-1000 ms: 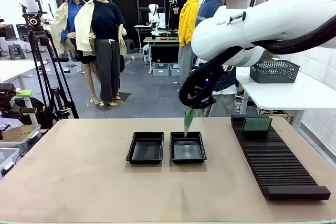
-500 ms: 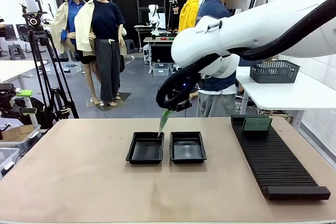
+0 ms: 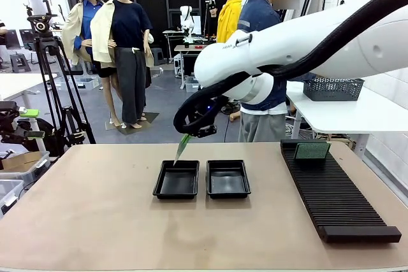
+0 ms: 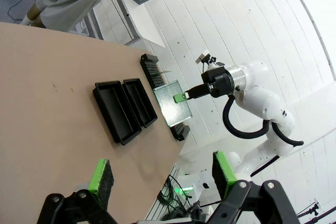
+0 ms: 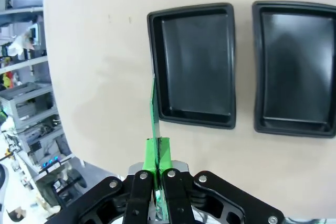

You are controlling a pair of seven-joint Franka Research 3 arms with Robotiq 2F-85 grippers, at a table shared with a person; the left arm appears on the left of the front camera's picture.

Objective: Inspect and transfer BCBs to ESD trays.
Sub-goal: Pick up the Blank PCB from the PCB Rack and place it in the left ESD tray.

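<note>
Seen edge-on, the BCB (image 3: 181, 150) is a thin green sliver, its print unreadable; the right gripper (image 3: 187, 136) pinches its top, tilted over the left ESD tray (image 3: 159, 186); the left gripper (image 4: 163, 174) stands spread.

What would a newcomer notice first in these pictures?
The right gripper, reaching across from the right, is shut on a green circuit board hanging edge-down above the rim of the left ESD tray at mid-table. A second board stands in the slotted black rack at right.
</note>
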